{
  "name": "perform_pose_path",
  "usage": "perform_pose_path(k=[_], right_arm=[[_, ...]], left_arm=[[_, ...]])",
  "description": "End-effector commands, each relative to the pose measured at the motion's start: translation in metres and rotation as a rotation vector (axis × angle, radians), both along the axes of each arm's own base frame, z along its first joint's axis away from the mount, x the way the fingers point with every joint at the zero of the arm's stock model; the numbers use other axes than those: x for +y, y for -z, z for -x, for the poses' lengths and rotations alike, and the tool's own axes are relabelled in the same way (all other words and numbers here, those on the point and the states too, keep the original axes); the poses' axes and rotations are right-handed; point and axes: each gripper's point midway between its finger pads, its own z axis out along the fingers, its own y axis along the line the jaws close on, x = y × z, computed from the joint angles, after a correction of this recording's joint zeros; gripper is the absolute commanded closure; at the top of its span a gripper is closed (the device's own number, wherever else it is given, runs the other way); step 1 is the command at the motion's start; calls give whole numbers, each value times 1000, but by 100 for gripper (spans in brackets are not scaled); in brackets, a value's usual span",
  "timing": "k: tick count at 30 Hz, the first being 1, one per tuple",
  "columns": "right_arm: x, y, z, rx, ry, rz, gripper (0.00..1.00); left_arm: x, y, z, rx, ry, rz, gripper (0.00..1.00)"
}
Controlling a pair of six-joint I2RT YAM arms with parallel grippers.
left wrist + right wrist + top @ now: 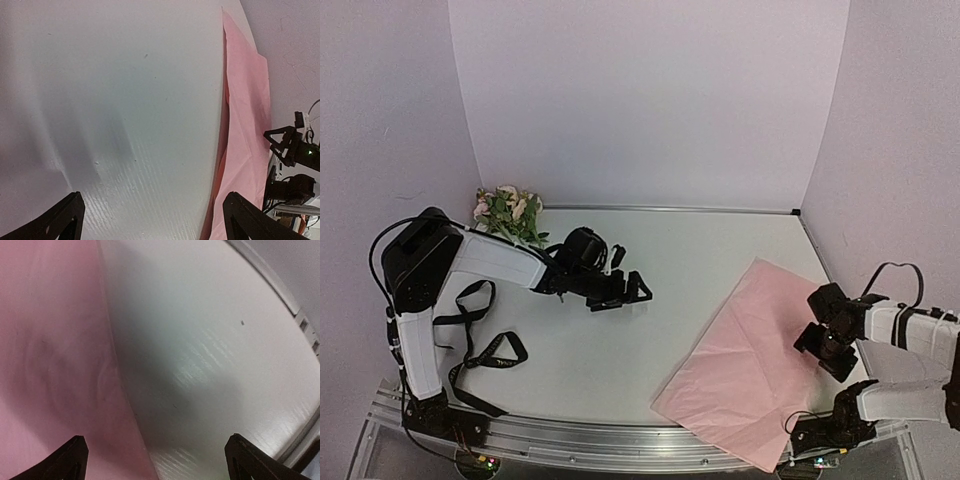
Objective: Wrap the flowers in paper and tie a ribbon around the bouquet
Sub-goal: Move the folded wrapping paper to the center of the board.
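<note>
Ribbon (470, 335) lies nearest, a loose black tangle of loops on the table (700, 250) just beside the left arm's base. It is within easy reach of that arm, which suits a step that comes last; nothing touches it.

On the near right the paper (745, 370) is spread flat at a slant, one corner running out over the table's front edge. Laid open like this it is ready to take the stems, but it holds nothing yet. The right gripper (823, 345) hangs above the sheet's right margin with its jaws spread wide and empty. Its own camera shows one finger over pink and the other over bare table (so it straddles the sheet's edge). That looks like a stance for pinching or lifting the edge.

Further in, the left gripper (630, 290) is stretched low over the middle of the table, also wide open and carrying nothing. It is well apart from the sheet, whose edge shows only at the right of its view.

Farthest back, the flowers (508, 212) rest in the far left corner against the wall, behind the left arm's elbow. I judge the wrapping not yet begun: the bunch must first be brought across to the sheet.
</note>
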Motion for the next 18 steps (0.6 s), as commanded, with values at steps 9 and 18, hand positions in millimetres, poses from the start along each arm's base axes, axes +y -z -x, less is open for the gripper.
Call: perform_pose_path(k=[9, 18], right_arm=[[70, 20, -62, -226, -17, -402, 64], [120, 4, -113, -249, -115, -479, 99]], left_arm=[[13, -14, 12, 15, -30, 24, 0], [82, 8, 31, 164, -167, -53, 8]])
